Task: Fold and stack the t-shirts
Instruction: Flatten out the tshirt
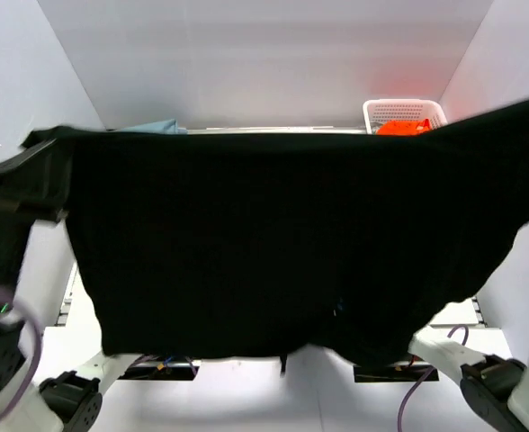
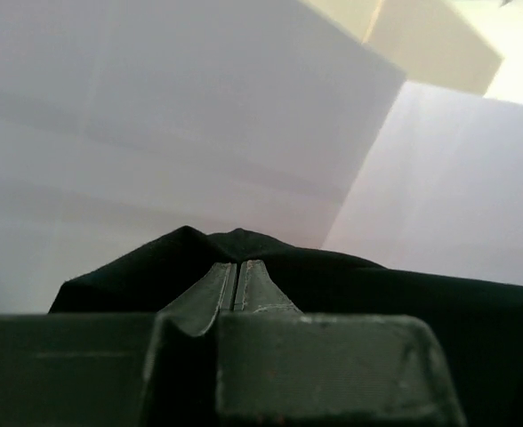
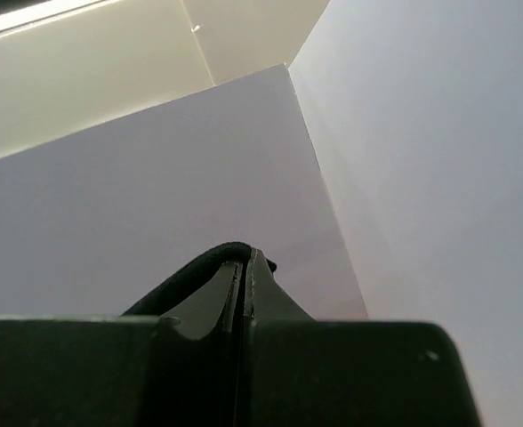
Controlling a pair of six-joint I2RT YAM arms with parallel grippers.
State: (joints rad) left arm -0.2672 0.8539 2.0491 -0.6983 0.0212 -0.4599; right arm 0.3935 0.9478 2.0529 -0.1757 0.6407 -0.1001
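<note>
black t-shirt (image 1: 273, 243) spans left to right, hanging below both grips | your left fingers (image 2: 215, 289) clamped on its upper edge | your right fingers (image 3: 210, 298) clamped likewise

- Looks like a robotics lab test cell: plain white panel walls (image 1: 273, 54) close it in.
- Arm bases (image 1: 67, 398) at the near edge, trailing purple cables (image 1: 415, 396).

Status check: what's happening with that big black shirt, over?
Both jaws shut on black t-shirt, one at each end. Shirt held up, spread wide, blocking most of the top view. Orange t-shirt in white basket behind it.
</note>
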